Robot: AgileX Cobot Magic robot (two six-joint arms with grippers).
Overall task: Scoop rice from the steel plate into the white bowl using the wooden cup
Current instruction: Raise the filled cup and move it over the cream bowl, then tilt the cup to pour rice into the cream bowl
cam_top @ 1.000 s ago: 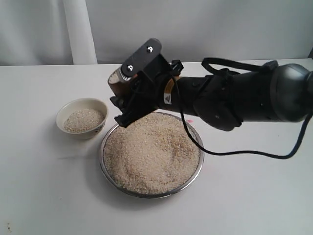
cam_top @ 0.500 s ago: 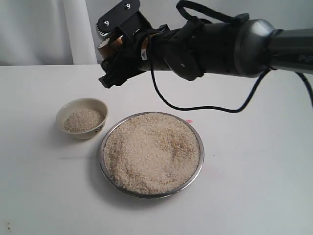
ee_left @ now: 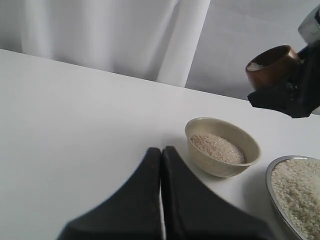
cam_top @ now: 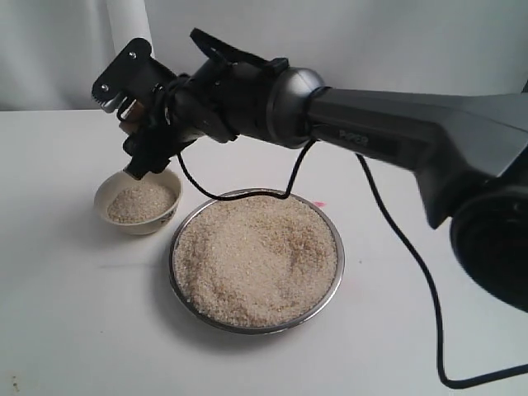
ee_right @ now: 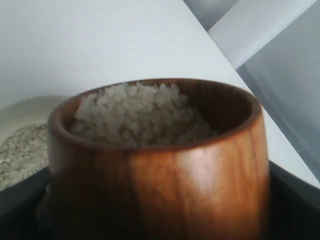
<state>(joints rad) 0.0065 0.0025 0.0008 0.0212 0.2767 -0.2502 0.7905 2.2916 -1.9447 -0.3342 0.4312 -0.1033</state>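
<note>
My right gripper (cam_top: 134, 117) reaches across to the left and is shut on the wooden cup (ee_right: 160, 170), which it holds upright. The cup is heaped with rice (ee_right: 140, 115) and hangs just above the far rim of the white bowl (cam_top: 139, 200). In the left wrist view the cup (ee_left: 272, 65) hangs above and beyond the bowl (ee_left: 222, 146), which is partly filled with rice. The steel plate (cam_top: 340, 262) next to the bowl holds a broad mound of rice (cam_top: 256, 256). My left gripper (ee_left: 161, 150) is shut and empty, well above the table short of the bowl.
The right arm (cam_top: 396, 124) spans the air behind the plate, and its black cable (cam_top: 412, 264) droops over the table to the right of the plate. A white curtain (ee_left: 125, 35) hangs along the table's far edge.
The right gripper lifted the filled cup from the plate's far left rim, swung it up and left, then came down over the white bowl.
</note>
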